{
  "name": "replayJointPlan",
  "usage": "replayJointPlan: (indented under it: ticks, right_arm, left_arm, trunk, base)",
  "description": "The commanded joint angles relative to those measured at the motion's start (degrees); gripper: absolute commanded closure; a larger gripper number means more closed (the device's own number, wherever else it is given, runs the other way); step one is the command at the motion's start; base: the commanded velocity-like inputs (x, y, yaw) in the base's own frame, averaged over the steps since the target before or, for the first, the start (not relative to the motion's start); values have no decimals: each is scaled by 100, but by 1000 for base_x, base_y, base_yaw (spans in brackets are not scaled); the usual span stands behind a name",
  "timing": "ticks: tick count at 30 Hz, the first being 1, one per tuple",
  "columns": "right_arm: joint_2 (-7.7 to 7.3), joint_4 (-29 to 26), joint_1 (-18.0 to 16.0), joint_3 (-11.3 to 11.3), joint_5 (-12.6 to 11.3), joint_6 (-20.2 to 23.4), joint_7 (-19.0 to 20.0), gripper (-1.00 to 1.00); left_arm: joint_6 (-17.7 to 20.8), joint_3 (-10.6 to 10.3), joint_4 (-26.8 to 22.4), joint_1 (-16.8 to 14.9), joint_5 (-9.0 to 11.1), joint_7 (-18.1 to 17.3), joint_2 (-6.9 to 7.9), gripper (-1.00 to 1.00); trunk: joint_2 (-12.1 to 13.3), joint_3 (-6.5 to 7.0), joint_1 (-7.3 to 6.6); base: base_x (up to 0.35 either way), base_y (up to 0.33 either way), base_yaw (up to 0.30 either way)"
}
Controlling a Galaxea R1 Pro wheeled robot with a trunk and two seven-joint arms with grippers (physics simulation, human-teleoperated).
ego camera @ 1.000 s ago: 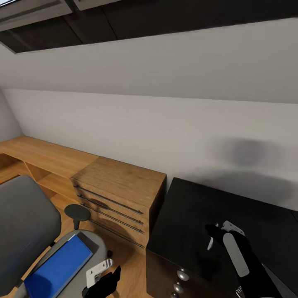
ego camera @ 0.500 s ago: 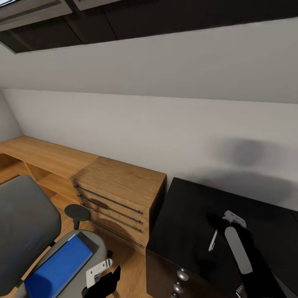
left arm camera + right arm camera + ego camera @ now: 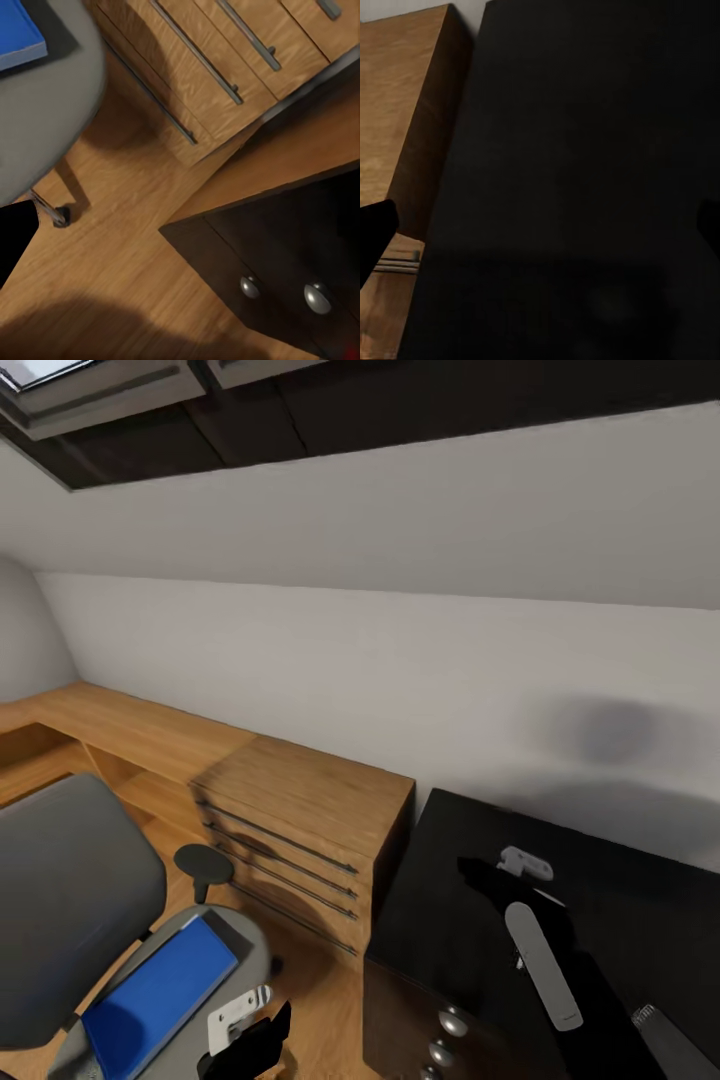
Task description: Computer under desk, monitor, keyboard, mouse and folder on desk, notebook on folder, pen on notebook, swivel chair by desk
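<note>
While the right gripper hung over the top of the black cabinet, its fingers pointed down toward the cabinet top. In the right wrist view the two dark fingertips stood at opposite edges of the picture, so the jaws were spread wide with nothing between them; only the cabinet's dark top lay under the gap. A thin white pen-like sliver showed beside that arm's forearm on the cabinet top, too small to tell for sure.

Well off to the left of that gripper, across the wooden drawer unit, the blue folder lay flat on the seat of the grey swivel chair. Its long axis ran from the near left of the seat up toward the drawer unit, one short end pointing at the drawers.

The left gripper sat low, just beside the chair seat and near the folder's closer edge, above the wooden floor. Whether its jaws were apart or together could not be told.
</note>
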Motion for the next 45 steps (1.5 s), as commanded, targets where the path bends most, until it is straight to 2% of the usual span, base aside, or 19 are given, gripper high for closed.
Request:
replayJointPlan:
  ticks: [1, 6, 18, 25, 32, 41, 45]
  right_arm:
    - [-5, -10, -4, 87, -52, 14, -94, -100]
    - [-5, -6, -4, 221, -63, 1, -132, -100]
    - [5, -9, -4, 259, -74, -18, -157, -100]
    - [45, -8, -3, 270, -57, -40, -173, -100]
    - [60, -6, -4, 267, -59, -41, -174, -100]
    - [55, -13, -4, 264, -65, -31, -162, -100]
    - [58, -6, -3, 263, -49, -48, -173, -100]
  left_arm:
    - [14, -5, -11, -1, 48, 40, 0, -100]
    - [14, -3, -11, 1, 46, 40, 0, -100]
    - [14, 4, -11, 0, 46, 35, 0, -100]
    - [14, 17, -18, 1, 46, 32, 2, -100]
    - [14, 24, -22, 1, 46, 39, 5, -100]
    - [14, 31, -23, 3, 46, 38, 14, -100]
    - [14, 32, -28, 0, 46, 34, 17, -100]
  trunk:
    - [-5, -6, -1]
    - [-5, -7, -1]
    - [-5, -13, -1]
    - [-5, -50, -1]
    - [-5, -83, -1]
    - [-5, -86, -1]
    - [-5, -86, -1]
  base:
    - [-224, 0, 37]
    - [-288, 0, 16]
    - [-327, 72, 9]
    - [-293, 100, 139]
    - [-191, 21, 173]
    - [-115, 1, 13]
    - [-107, 0, 262]
